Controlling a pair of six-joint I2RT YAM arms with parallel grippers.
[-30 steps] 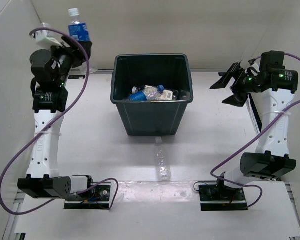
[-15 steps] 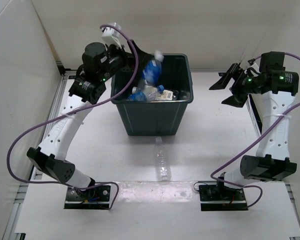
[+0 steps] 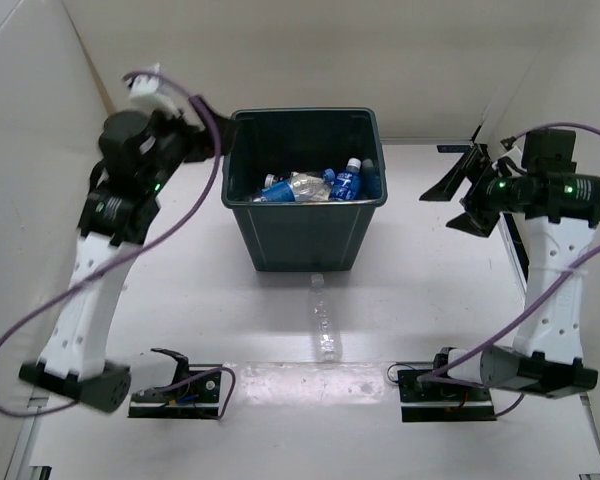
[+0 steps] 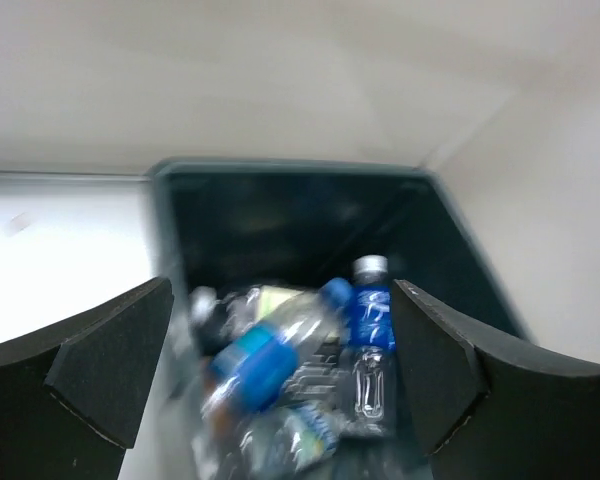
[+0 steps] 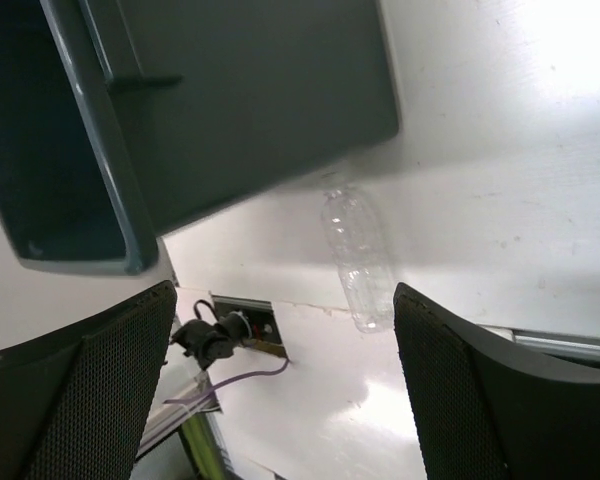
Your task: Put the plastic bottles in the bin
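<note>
Your left gripper (image 3: 208, 128) is hovering at the bin's (image 3: 300, 240) left rim, jaws spread, empty. Its wrist camera is showing the jumbled bottles (image 4: 280, 370) inside, and one blue-labelled bottle (image 4: 372, 310) is pointing its cap toward the far wall. A clear bottle (image 3: 324, 322) is lying just before the bin, long axis near-to-far, cap binward; the right wrist camera is catching it, the left is not. Your right gripper (image 3: 452, 200) is hovering, jaws spread, empty.

In the left wrist view the plastic bottles (image 4: 255, 365) in the bin (image 4: 280, 210) are looking smeary, and the bottom edge is cutting the pile off. From above, the bin's walls are hiding the lower ones, so counting them is not working. The right wrist view is showing only part of the bin.
</note>
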